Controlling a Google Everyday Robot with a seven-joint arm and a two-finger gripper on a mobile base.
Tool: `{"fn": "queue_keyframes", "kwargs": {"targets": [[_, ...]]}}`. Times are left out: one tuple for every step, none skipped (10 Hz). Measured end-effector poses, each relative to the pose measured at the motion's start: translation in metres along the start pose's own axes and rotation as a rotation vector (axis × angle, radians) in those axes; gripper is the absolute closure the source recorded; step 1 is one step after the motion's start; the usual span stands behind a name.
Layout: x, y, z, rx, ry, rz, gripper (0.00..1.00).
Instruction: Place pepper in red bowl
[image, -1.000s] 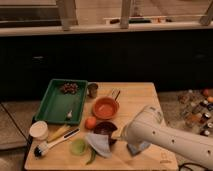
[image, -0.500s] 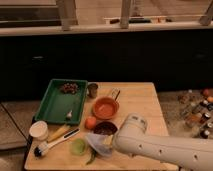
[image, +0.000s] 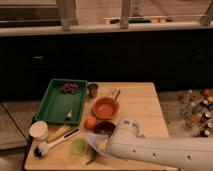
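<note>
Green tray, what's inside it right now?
The green tray holds a dark clump at its far end and a small pale item near its right wall. The arm covers none of it; the tool is low over the table's front edge by the pepper.

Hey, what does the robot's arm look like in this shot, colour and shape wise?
The arm is a thick, smooth white tube ending in a rounded joint, no cables visible, just small dark marks. Its gripper, with a pale yellow fingertip showing, sits near the front edge of the table.
</note>
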Motion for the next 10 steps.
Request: {"fn": "queue_keyframes", "kwargs": {"targets": [[-0.005,-0.006,0.003,-0.001,-0.006,-0.007,0.2],[-0.008,-0.01,0.006,-0.01,-0.008,-0.013,0.2],[-0.01,-0.013,0.009,-0.015,-0.006,-0.013,0.2],[-0.011,-0.014,0.014,-0.028,-0.004,-0.001,0.2],[-0.011,-0.017,0.019,-0.037,-0.005,0.01,0.2],[-0.011,-0.018,0.023,-0.043,-0.008,0.022,0.2],[-0.01,-0.017,0.028,-0.049,-0.018,0.038,0.2],[-0.008,-0.019,0.033,-0.053,-0.032,0.051,0.2],[-0.007,-0.018,0.037,-0.054,-0.051,0.072,0.2],[-0.006,-0.018,0.039,-0.053,-0.059,0.083,0.2]]}}
